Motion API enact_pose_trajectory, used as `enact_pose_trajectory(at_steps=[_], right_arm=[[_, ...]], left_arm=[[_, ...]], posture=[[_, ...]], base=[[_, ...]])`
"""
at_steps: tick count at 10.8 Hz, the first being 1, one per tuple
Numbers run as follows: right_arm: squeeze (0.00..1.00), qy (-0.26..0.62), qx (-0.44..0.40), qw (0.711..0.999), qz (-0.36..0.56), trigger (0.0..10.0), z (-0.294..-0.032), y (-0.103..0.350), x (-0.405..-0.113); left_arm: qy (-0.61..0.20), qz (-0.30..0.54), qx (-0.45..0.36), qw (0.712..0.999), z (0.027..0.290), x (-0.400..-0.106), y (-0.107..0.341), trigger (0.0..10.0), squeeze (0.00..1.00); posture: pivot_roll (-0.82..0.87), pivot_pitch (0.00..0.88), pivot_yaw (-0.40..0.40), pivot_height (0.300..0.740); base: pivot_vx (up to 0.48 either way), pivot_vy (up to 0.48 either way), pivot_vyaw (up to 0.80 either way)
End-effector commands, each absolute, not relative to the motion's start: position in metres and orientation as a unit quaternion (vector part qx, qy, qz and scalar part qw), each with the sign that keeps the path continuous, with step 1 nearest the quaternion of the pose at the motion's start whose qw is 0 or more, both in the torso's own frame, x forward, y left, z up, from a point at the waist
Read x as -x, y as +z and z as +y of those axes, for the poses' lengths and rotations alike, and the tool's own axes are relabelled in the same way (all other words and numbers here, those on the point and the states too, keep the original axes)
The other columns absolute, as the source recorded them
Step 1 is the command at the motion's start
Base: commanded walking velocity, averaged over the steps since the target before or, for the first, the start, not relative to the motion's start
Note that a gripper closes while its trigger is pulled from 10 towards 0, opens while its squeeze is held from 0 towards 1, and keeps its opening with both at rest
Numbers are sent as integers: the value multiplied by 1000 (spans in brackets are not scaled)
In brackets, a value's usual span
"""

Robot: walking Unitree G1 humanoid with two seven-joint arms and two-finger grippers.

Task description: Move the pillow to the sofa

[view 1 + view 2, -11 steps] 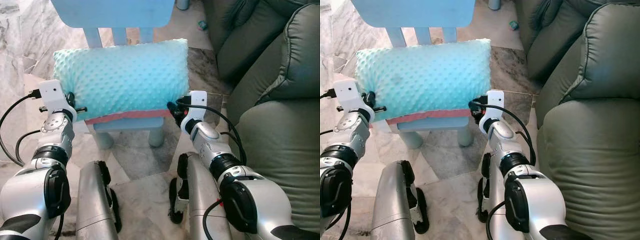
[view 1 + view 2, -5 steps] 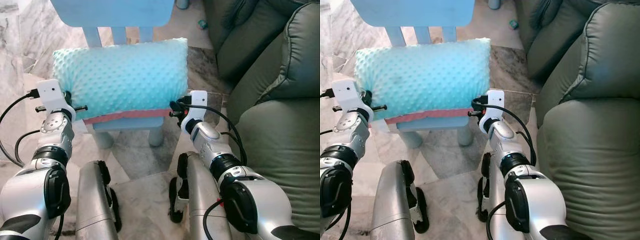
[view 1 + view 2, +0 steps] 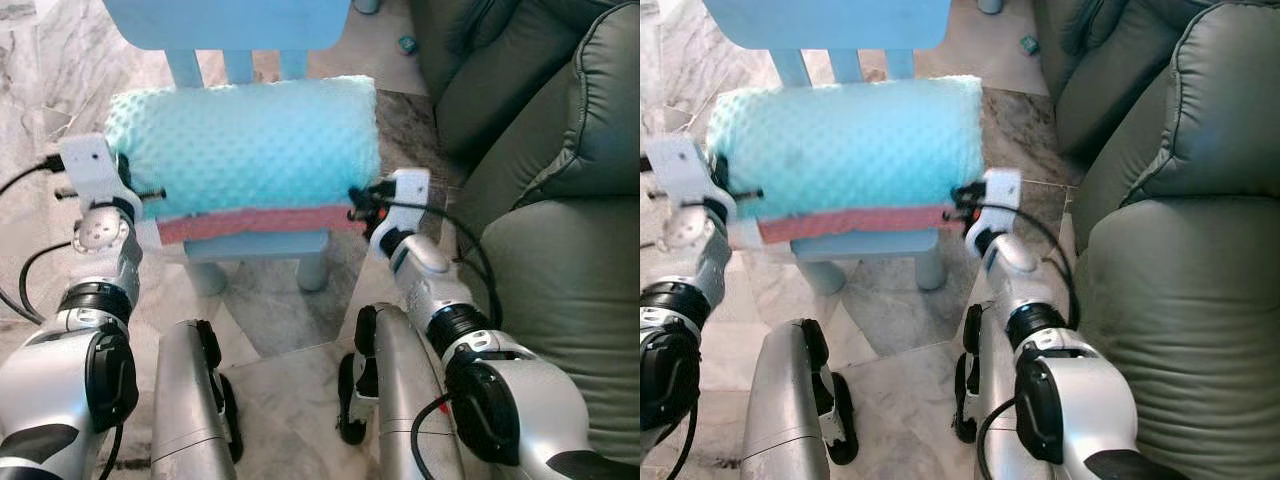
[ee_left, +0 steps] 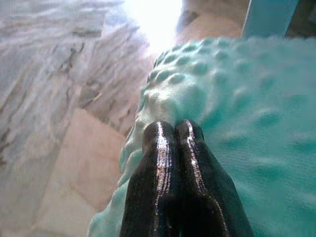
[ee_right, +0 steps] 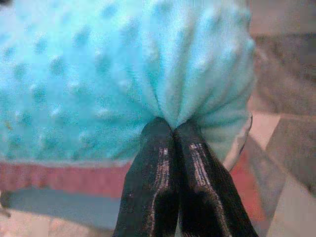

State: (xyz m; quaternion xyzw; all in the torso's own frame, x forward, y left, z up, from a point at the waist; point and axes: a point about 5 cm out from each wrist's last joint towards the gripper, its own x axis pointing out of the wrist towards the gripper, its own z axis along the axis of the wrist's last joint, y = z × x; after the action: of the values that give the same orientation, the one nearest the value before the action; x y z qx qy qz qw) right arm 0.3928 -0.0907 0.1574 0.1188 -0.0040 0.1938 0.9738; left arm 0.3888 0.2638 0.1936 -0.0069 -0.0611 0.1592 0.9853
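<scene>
A turquoise dotted pillow (image 3: 245, 145) with a red underside sits over the seat of a small blue chair (image 3: 255, 245) in front of me. My left gripper (image 4: 173, 129) is shut on the pillow's left end, pinching the fabric. At the right end my right gripper (image 5: 172, 129) is shut on a gathered fold of the pillow (image 5: 118, 74). In the eye views both wrists (image 3: 95, 185) (image 3: 400, 195) flank the pillow, which is tilted so its red edge (image 3: 255, 222) faces me. The grey-green sofa (image 3: 560, 260) stands to my right.
The chair's blue backrest (image 3: 230, 22) rises behind the pillow. Marble floor tiles (image 3: 290, 320) lie under the chair. The sofa's arm (image 3: 1160, 330) and cushions (image 3: 480, 80) take up the right side, close to my right arm. A small object (image 3: 405, 44) lies on the floor by the sofa.
Both grippers have risen with the pillow's ends, and the pillow has lifted and tipped, showing more of its red underside along the front edge.
</scene>
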Motion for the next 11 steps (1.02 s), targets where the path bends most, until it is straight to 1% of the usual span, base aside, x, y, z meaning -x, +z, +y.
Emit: enact_pose_trajectory(at_steps=[1, 4, 5, 9, 10, 11], right_arm=[[0, 190, -131, 973, -16, 0, -97, 156, -391], [0, 189, -137, 971, -56, 0, -106, 170, -393], [0, 197, -134, 969, -63, 0, -105, 170, -391], [0, 225, -135, 964, -40, 0, -96, 150, -377], [0, 252, -124, 959, -29, 0, -88, 140, -369], [0, 260, -117, 958, -22, 0, -85, 134, -364]], left_arm=[[166, -77, -7, 983, 272, -386, 198, 0, 0], [164, -123, -25, 978, 276, -385, 216, 0, 0], [151, -113, -53, 981, 273, -384, 211, 0, 0], [149, -81, -39, 985, 273, -376, 183, 0, 0], [149, -67, -41, 986, 273, -373, 174, 0, 0], [151, -48, -35, 987, 273, -371, 166, 314, 0]], posture=[[-62, 412, -56, 534], [-57, 392, -51, 534], [-52, 380, -44, 534], [-52, 369, -40, 534], [-53, 371, -40, 534], [-52, 373, -39, 534]], base=[[0, 0, 0], [0, 0, 0], [0, 0, 0], [0, 0, 0], [0, 0, 0], [0, 0, 0]])
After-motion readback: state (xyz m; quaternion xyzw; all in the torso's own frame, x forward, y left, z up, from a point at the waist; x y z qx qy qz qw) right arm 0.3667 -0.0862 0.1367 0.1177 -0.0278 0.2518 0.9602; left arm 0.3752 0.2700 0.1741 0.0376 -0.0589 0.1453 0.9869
